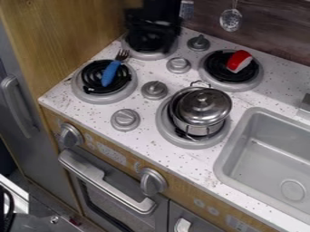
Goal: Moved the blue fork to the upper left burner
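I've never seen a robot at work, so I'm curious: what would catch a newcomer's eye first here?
Probably the shiny lidded pot on the front right burner, then the bright red-and-white piece on the back right burner. The blue fork also stands out, lying on the front left burner.

The stove has four burners (79,90), four counter-top knobs (125,119) and two front-panel knobs (152,181). There is one blue fork (110,74), one metal pot (195,126) with one lid (205,107), and one red-and-white toy food piece (239,61). Two utensils hang at the back: one slotted spoon (230,20) and one slotted turner (187,9). The count also gives one sink basin (266,154), one drain (293,190), three door handles (106,181) and one robot gripper (151,28).
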Motion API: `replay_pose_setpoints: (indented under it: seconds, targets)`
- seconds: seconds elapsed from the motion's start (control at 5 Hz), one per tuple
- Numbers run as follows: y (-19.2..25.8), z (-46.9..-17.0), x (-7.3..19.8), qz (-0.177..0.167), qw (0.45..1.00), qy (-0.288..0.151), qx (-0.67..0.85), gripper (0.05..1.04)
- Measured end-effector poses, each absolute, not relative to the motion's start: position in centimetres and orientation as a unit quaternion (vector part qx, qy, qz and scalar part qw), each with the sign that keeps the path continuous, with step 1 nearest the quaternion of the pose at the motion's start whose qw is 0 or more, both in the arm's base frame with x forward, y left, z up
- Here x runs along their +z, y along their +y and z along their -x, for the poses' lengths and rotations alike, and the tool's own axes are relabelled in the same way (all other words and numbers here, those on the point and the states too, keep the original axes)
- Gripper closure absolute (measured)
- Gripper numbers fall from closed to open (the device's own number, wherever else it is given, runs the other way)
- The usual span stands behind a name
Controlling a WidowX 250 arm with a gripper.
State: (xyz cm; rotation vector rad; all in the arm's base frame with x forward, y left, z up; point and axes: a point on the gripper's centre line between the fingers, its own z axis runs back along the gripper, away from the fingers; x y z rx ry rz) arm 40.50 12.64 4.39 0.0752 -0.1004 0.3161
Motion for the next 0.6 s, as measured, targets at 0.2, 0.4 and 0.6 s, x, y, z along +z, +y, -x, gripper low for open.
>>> replay_pose_setpoints:
  seconds: [0.2,0.4,0.6]
  targets:
    - [16.8,-39.9,3.4,-0.035,0.980,-0.047,0.192,0.083]
    - [19.7,-38.4,1.6,-0.031,0.977,-0.033,0.207,0.083]
    - [21.6,-37.7,0.8,-0.032,0.975,-0.035,0.217,0.083]
